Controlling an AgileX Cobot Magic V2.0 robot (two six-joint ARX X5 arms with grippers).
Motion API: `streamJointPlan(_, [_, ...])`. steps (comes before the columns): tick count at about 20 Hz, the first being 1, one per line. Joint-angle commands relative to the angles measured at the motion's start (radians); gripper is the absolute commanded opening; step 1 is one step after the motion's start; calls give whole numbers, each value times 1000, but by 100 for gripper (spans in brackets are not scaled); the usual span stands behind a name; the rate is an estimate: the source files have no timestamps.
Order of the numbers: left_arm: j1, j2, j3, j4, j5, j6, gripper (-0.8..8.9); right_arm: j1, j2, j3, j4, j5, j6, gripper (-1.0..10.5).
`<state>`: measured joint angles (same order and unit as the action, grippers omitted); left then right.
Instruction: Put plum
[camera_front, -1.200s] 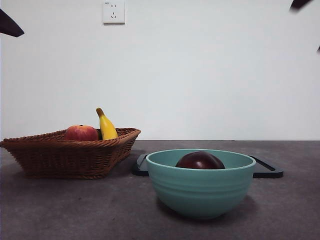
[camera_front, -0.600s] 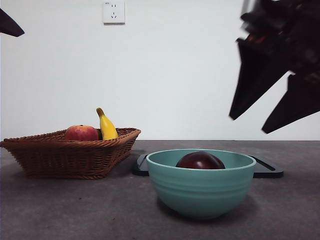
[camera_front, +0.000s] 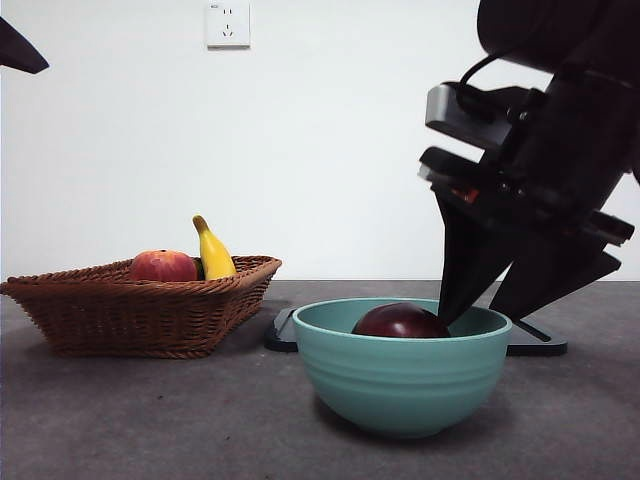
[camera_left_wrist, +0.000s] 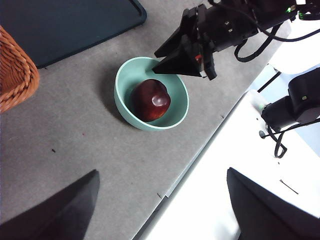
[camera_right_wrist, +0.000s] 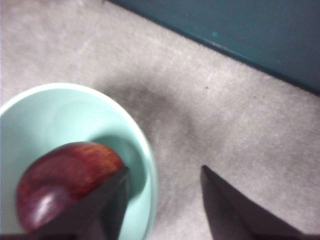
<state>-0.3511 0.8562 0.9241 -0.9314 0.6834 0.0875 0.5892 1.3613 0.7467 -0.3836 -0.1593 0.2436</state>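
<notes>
Here the right end effector (camera_front: 485, 318) hangs partly open over the bowl's (camera_front: 400, 385) right rim, apparently lined up to take the plum (camera_front: 400, 321).

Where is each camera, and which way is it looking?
Front view: low at table height, looking across at the bowl, basket and right gripper.
Left wrist view: high on the left arm, looking down at the plum; left gripper jaws at the bottom.
Right wrist view: on the right arm, close over the bowl's rim; its open jaws show.
All three share bowl and plum.
</notes>
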Motion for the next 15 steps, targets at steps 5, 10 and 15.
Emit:
streamJointPlan(5, [-3, 4, 11, 12, 6, 10, 401, 12, 37, 5, 19, 2, 11, 108])
streamJointPlan(10, [-3, 4, 11, 13, 6, 10, 401, 12, 37, 5, 21, -7, 11, 32])
streamJointPlan(15, [-3, 4, 11, 12, 6, 10, 401, 12, 34, 8, 40, -37, 15, 15])
